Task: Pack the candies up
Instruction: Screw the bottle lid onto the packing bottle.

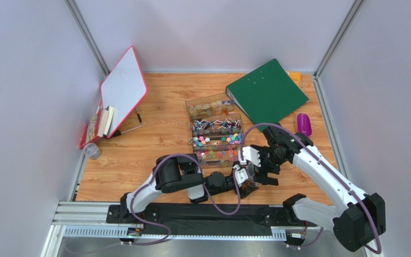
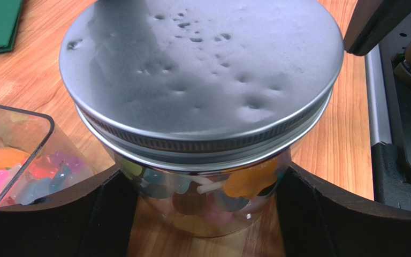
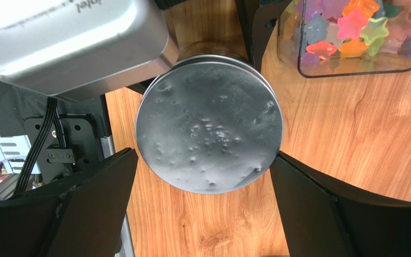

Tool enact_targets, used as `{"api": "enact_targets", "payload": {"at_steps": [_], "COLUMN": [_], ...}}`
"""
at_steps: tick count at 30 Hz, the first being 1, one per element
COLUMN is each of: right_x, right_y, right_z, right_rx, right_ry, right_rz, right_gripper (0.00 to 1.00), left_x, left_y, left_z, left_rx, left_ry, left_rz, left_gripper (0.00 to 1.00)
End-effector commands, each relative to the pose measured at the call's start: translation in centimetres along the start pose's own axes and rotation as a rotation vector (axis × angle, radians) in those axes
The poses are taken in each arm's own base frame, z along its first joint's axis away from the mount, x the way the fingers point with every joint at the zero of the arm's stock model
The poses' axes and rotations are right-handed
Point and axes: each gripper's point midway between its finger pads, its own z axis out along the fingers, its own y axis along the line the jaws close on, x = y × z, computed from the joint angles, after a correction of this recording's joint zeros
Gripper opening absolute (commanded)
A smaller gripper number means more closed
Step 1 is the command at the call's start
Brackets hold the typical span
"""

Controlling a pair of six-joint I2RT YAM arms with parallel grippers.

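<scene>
A glass jar (image 2: 202,214) with a dented silver metal lid (image 2: 202,69) stands on the wooden table near the front edge. Inside it are the candies (image 2: 248,182), in orange, green, blue and pink. My left gripper (image 2: 203,172) is shut on the jar's glass body, one finger on each side. My right gripper (image 3: 205,155) is over the jar from above, and its fingers are open on either side of the lid (image 3: 210,123). In the top view both grippers (image 1: 241,179) (image 1: 258,172) meet at the jar (image 1: 250,186). More candies (image 3: 352,32) lie in a clear box.
A clear compartment box (image 1: 215,134) of coloured candies sits just behind the jar; its corner shows in the left wrist view (image 2: 42,120). A purple scoop (image 1: 304,124) lies at the right and a green binder (image 1: 266,91) at the back. At the left are a whiteboard (image 1: 123,88) and books (image 1: 98,126).
</scene>
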Motion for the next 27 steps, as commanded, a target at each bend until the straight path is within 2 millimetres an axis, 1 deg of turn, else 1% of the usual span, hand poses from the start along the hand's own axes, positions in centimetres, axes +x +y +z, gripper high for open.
{"api": "enact_targets", "payload": {"at_steps": [1,6,10,18,21,22,24,25,27], "right_x": [2.6,2.8,2.7,2.1,2.6,3.2,3.6,3.7,2.9], "right_y": [5.7,6.1,6.6,7.1,7.2,6.9,6.4,5.9,4.3], "right_z": [-0.6,-0.9,-1.4,-2.9,-3.7,-4.1,-4.7,-5.1,-5.5], "right_rx": [-0.191,-0.188,-0.198,-0.167,-0.147,-0.126,-0.087,-0.064,-0.002], "right_ry": [0.117,0.122,0.121,0.101,0.136,0.171,0.195,0.199,0.17], "right_rz": [0.14,0.133,0.124,0.12,0.129,0.122,0.103,0.064,0.029], "right_gripper": [0.98,0.97,0.94,0.95,0.95,0.95,0.95,0.97,1.0], "left_x": [12.0,12.0,11.9,12.4,12.5,12.6,12.7,12.8,13.0], "left_y": [3.6,3.8,3.9,4.0,3.8,3.6,3.4,3.3,3.0], "left_z": [-5.3,-5.3,-5.2,-5.4,-5.4,-5.5,-5.5,-5.6,-5.6], "left_rx": [-0.133,-0.14,-0.14,-0.144,-0.136,-0.126,-0.116,-0.113,-0.1], "left_ry": [0.42,0.42,0.419,0.433,0.439,0.441,0.447,0.449,0.453], "left_rz": [0.026,0.028,0.029,0.034,0.031,0.026,0.024,0.026,0.038], "left_gripper": [0.0,0.0,0.0,0.0,0.0,0.0,0.0,0.0,0.0]}}
